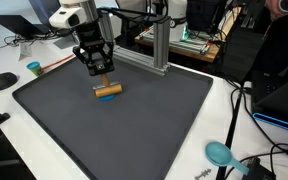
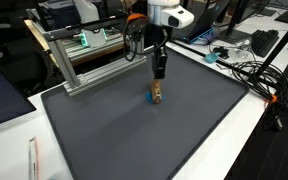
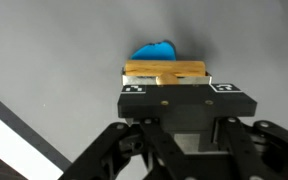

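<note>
Pincer (image 1: 104, 82) jaws are closed on a wooden roller (image 1: 108, 90), gripped from above at the far left of the mat (image 1: 164, 125). A blue piece (image 3: 156, 50) is seen touching the roller, just behind it in the wrist view. A metal frame (image 1: 160, 45) is set at the mat's far edge. A teal scoop (image 1: 219, 152) is laid off the near right corner.

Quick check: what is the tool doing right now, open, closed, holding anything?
Tool: closed, gripping the wooden roller low over the dark mat; a blue piece shows just beyond the roller.
</note>
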Motion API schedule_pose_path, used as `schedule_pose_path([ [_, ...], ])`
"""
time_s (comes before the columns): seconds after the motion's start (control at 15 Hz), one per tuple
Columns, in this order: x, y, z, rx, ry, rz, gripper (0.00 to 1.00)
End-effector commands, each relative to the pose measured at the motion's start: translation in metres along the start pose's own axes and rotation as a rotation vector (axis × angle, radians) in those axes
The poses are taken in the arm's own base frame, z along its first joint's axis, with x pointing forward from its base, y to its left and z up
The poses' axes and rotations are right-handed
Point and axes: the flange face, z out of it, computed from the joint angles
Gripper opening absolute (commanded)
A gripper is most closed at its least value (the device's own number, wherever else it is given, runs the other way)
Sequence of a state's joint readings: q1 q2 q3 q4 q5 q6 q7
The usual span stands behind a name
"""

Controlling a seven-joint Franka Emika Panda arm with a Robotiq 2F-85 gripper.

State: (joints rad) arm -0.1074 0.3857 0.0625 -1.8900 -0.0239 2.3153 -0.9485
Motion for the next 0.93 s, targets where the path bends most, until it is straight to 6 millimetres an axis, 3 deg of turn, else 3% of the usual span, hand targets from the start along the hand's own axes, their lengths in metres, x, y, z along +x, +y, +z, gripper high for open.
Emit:
schedule_pose_path([
  [0.0,-0.003,0.009,0.027,0.027,-0.033,-0.020,0.23],
  [0.87,-0.001,0.001,0.038,-0.013,-0.120,-0.082,0.23],
])
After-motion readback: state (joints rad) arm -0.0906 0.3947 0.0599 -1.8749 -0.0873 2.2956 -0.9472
